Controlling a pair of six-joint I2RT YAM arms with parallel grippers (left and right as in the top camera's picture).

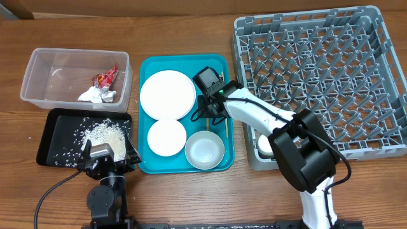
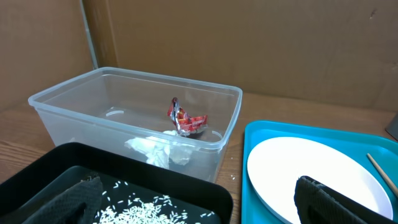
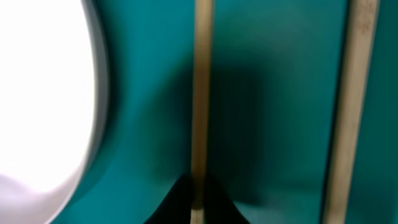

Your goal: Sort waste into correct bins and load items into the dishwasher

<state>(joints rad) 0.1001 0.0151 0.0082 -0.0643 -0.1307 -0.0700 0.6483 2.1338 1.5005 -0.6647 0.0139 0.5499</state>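
Observation:
My right gripper (image 1: 209,113) reaches down into the teal tray (image 1: 184,60) and is shut on one wooden chopstick (image 3: 200,93), which shows pinched between its dark tips (image 3: 198,200). A second chopstick (image 3: 345,106) lies parallel beside it. The large plate (image 1: 167,94), the smaller plate (image 1: 166,136) and the bowl (image 1: 205,150) sit in the same tray. In the clear tub (image 1: 38,89) are the red wrapper (image 1: 105,79) and the tissue (image 1: 96,95). Rice (image 1: 105,133) lies in the black tray (image 1: 51,127). My left gripper (image 2: 205,202) hangs open over that tray, holding nothing.
The grey dish rack (image 1: 318,83) fills the right side of the table, and a small white cup (image 1: 263,145) shows at its near left corner under my right arm. A brown cardboard wall (image 2: 249,43) stands behind the tub. A few rice grains (image 2: 234,176) lie on the wood.

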